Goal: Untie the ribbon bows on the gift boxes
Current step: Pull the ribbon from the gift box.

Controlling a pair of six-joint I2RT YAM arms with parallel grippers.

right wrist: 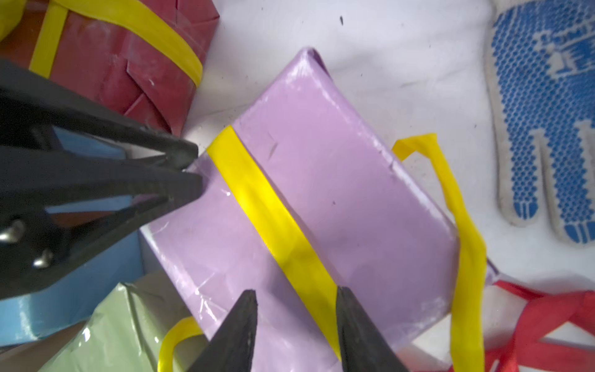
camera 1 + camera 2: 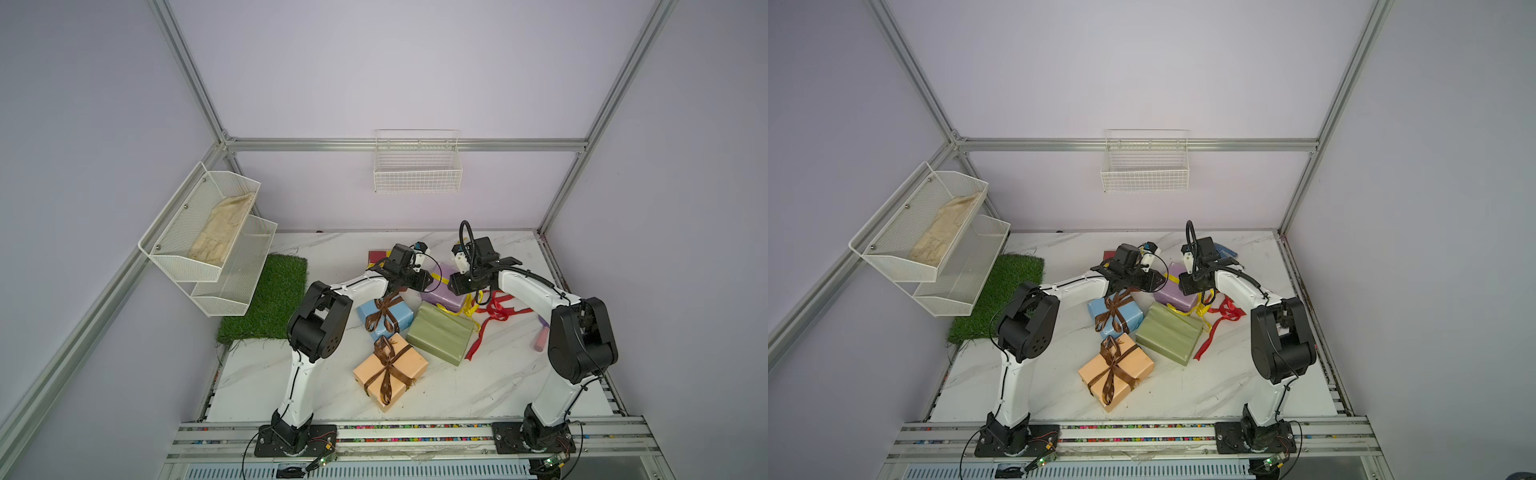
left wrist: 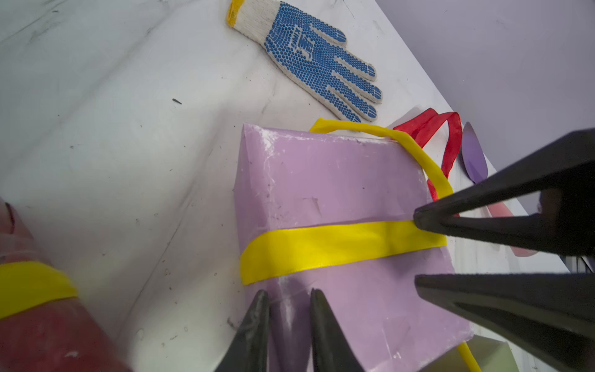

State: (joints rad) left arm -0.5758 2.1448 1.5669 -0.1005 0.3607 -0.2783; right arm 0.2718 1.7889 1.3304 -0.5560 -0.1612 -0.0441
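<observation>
Room: white marble worktop [image 2: 478, 395] inside lilac walls [image 2: 415, 62], aluminium frame [image 2: 407, 144]. Grass mat [image 2: 270, 299] at edge, wire basket [image 2: 417, 174] on back wall.

Pose: left arm [image 2: 357, 286], right arm [image 2: 528, 286] elbow-bent, forearms converging, wrists tipped down over lilac box [image 3: 322, 180].

Left claw [image 3: 289, 294]: narrow gap, tips at box edge; pinching or not, cannot tell.

Right claw [image 1: 297, 290]: released, fingers apart; yellow ribbon [image 3: 322, 248] across box lies in gap, beside one finger.

Glove [image 3: 315, 54] beyond claws. Red ribbon [image 2: 494, 311] loose near right claw. Blue box [image 2: 399, 316] just this side of left claw, peach box [image 2: 409, 361] nearer still; brown bows [image 2: 384, 311] tied.
</observation>
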